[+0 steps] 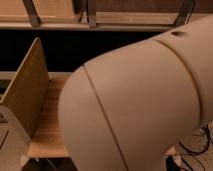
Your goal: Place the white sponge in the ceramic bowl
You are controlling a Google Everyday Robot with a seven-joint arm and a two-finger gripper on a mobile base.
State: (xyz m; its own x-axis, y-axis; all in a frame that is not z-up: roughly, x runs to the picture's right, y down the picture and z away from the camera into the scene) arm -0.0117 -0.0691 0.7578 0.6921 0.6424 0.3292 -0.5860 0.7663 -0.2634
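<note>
My own arm's large beige casing (140,105) fills most of the camera view and blocks what lies behind it. The white sponge is hidden or out of view. The ceramic bowl is hidden or out of view. My gripper is not in view.
A wooden table top (50,125) shows at the lower left, with an upright wooden side panel (25,95) at its left end. A wooden shelf with metal brackets (90,17) runs along the top. Dark cables (197,145) lie on the floor at the lower right.
</note>
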